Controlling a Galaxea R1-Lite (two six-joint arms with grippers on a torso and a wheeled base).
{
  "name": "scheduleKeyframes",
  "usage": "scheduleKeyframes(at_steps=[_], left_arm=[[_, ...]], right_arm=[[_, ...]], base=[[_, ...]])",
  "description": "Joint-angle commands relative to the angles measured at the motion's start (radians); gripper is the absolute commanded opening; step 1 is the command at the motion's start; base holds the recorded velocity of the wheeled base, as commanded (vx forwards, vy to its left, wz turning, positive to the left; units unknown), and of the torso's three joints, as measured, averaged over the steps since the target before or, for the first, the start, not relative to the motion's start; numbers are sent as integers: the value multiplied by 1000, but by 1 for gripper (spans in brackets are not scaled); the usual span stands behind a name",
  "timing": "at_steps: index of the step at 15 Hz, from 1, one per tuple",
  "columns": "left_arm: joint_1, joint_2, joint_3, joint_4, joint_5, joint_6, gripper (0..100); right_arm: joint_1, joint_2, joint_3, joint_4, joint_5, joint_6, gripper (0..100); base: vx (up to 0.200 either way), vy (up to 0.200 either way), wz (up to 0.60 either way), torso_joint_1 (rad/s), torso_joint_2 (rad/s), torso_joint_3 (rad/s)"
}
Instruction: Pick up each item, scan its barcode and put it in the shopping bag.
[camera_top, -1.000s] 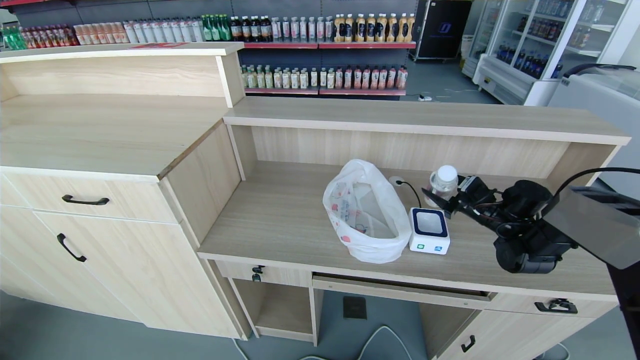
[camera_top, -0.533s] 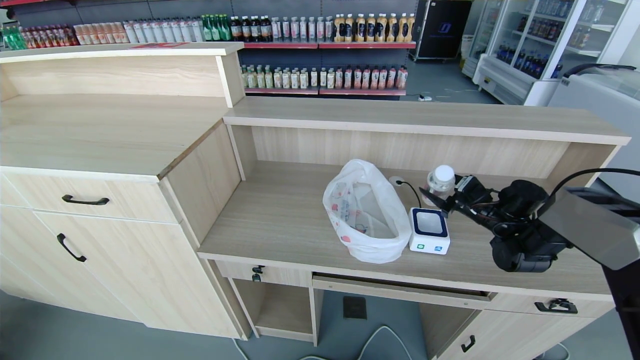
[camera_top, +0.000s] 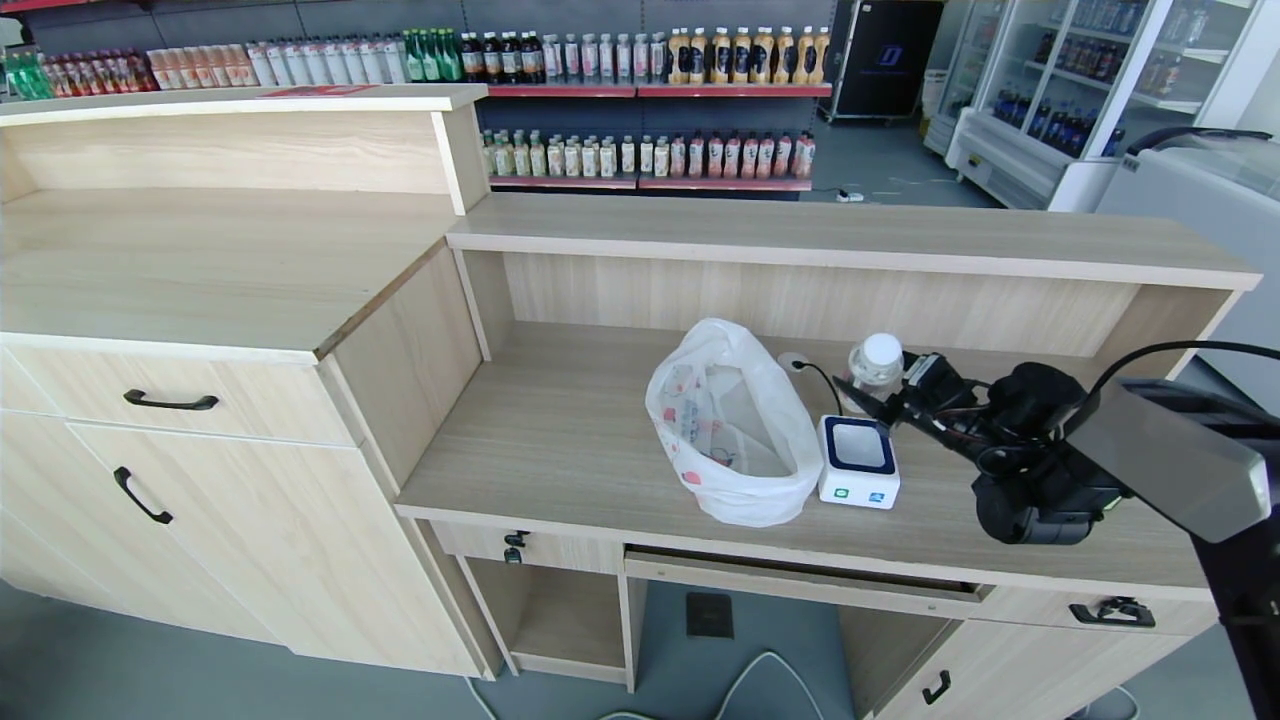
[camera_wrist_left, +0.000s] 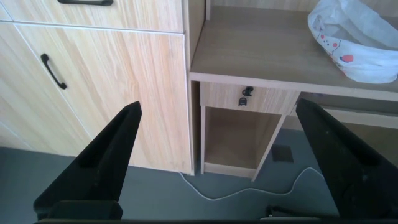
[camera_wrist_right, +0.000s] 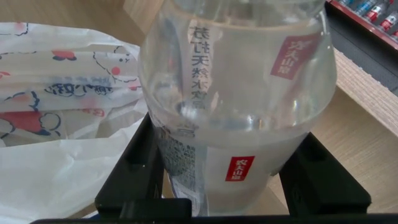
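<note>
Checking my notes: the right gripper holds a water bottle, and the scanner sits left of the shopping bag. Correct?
No: the head view shows the scanner right of the shopping bag. The right gripper does hold the water bottle.

Clear white-capped bottle (camera_top: 877, 364) with red labels; white bag (camera_top: 688, 425) with red print; white navy-framed scanner (camera_top: 858, 462)

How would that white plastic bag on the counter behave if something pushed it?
The shopping bag looks thin and crumpled, so it is probably floppy and would cave in rather than resist. Nothing heavy shows inside, so it would likely slide easily on the smooth counter. Its open mouth might fold shut.
</note>
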Motion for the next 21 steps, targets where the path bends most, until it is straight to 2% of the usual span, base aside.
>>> scheduleKeyframes(at_steps=[1, 12, 13, 15, 17, 19, 21], left_arm=[[0, 2, 0, 0, 0, 0, 100], [0, 2, 0, 0, 2, 0, 100], [0, 2, 0, 0, 0, 0, 100], [0, 2, 0, 0, 0, 0, 100], [0, 2, 0, 0, 0, 0, 100], [0, 2, 0, 0, 2, 0, 100], [0, 2, 0, 0, 0, 0, 100]], right_arm=[[3, 7, -3, -1, 0, -1, 0], [3, 1, -15, -1, -12, 15, 0], [-14, -67, 0, -1, -49, 87, 0], [-64, -212, 106, 16, -196, 217, 0], [-96, -429, 230, 238, -480, 292, 0], [-96, -582, 356, 398, -656, 294, 0], [-96, -660, 471, 405, -662, 285, 0]], base=[[0, 0, 0, 0, 0, 0], [0, 0, 0, 0, 0, 0], [0, 0, 0, 0, 0, 0], [0, 0, 0, 0, 0, 0], [0, 0, 0, 0, 0, 0], [0, 0, 0, 0, 0, 0], [0, 0, 0, 0, 0, 0]])
